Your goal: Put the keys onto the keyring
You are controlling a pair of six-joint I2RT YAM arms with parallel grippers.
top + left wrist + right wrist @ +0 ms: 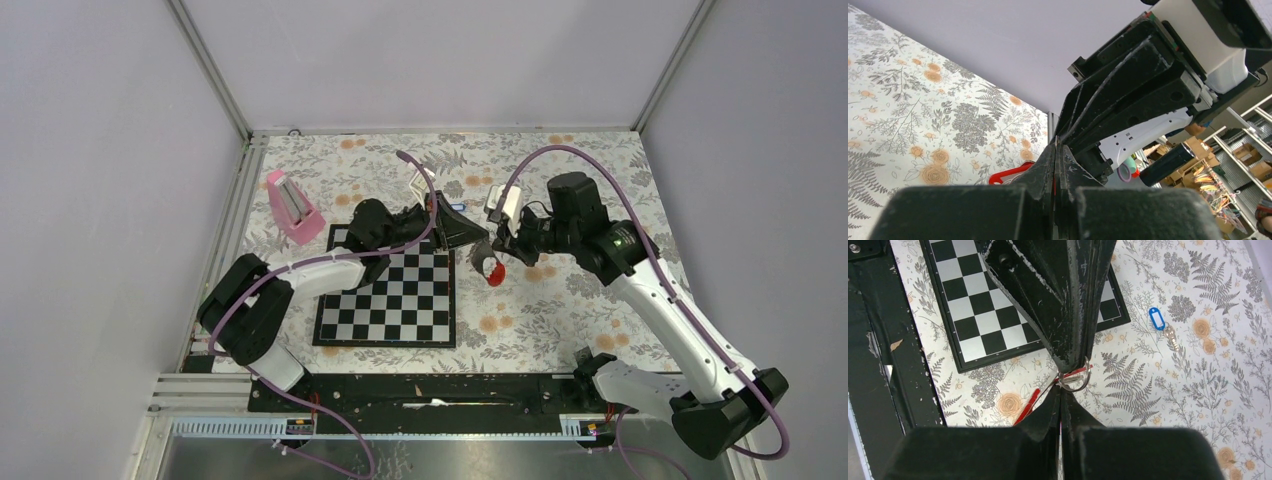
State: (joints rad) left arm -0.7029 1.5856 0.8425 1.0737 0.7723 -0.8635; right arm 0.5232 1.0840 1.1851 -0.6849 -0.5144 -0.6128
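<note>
Pinched shut from opposite sides on the keyring (1079, 388), left gripper (1075, 365) and right gripper (1060, 395) meeting tip to tip just beside the chessboard (988, 315); lying apart on the flowered counter (1198, 405), the blue-tagged key (1158, 320)

Eyeballing finishes, mostly metal and plastic

Seeing shiny metal on the keyring (1076, 389), glossy plastic tag and dull metal blade on the blue key (1163, 326), spotting white scuffs over the matt black left gripper (1074, 362), catching gloss on the chessboard (973, 300), reading the floral table cover (1198, 390) as matt.
</note>
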